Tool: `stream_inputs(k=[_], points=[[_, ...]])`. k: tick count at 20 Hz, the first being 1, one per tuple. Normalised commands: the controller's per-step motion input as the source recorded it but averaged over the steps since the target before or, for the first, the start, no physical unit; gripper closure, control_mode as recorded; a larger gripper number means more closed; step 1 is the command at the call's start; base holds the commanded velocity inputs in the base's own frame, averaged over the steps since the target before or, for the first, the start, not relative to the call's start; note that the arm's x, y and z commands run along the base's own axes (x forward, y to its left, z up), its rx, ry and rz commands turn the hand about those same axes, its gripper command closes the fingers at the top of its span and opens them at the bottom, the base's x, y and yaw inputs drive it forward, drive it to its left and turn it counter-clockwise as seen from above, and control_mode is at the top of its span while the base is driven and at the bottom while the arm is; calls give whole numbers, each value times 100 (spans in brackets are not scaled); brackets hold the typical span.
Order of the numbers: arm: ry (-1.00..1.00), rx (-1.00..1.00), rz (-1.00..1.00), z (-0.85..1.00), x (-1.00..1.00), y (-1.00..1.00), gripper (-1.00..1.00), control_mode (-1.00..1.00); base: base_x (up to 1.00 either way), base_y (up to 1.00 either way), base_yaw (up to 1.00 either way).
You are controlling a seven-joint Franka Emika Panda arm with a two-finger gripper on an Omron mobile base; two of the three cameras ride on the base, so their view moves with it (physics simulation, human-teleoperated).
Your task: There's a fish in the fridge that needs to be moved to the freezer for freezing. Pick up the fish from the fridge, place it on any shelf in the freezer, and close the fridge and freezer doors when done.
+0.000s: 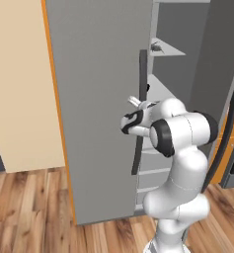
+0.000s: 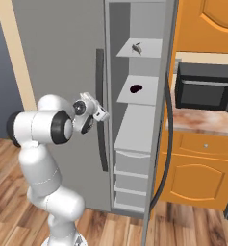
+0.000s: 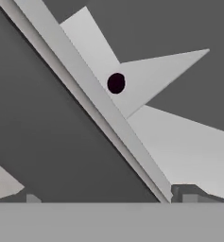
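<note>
Wooden flooring fronts the fridge point(image 2: 134, 120), where the fish point(image 2: 137, 48) still lies on the top shelf point(image 2: 149, 48); the open, empty claw point(image 2: 100, 113) could jam against its door point(image 2: 171, 144).

The fish point(image 2: 136, 48) is lying on the upper shelf point(image 2: 151, 49) in the fridge point(image 2: 134, 129), right of the shut freezer door point(image 2: 62, 57); a microwave point(image 2: 204, 87) is sitting on the worktop point(image 2: 202, 122) further right.

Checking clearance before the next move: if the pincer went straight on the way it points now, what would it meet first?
Probably the fridge frame edge beside the closed freezer door; depth is unclear. The pincer is open, empty.
</note>
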Motion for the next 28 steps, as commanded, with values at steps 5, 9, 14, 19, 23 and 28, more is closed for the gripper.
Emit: stream_inputs(k=[5,9,14,19,23,28], points=[[-5,0,0,5,49,0,-100,-100,0,0,0],[-16,1,0,55,9,-3,-100,-100,0,0,0],[-13,2,0,90,0,-11,-100,-100,0,0,0],[-15,2,0,100,0,-12,-100,-100,0,0,0],[-11,0,0,91,-7,-8,-100,-100,0,0,0],[-8,0,0,85,-34,-1,-100,-100,0,0,0]])
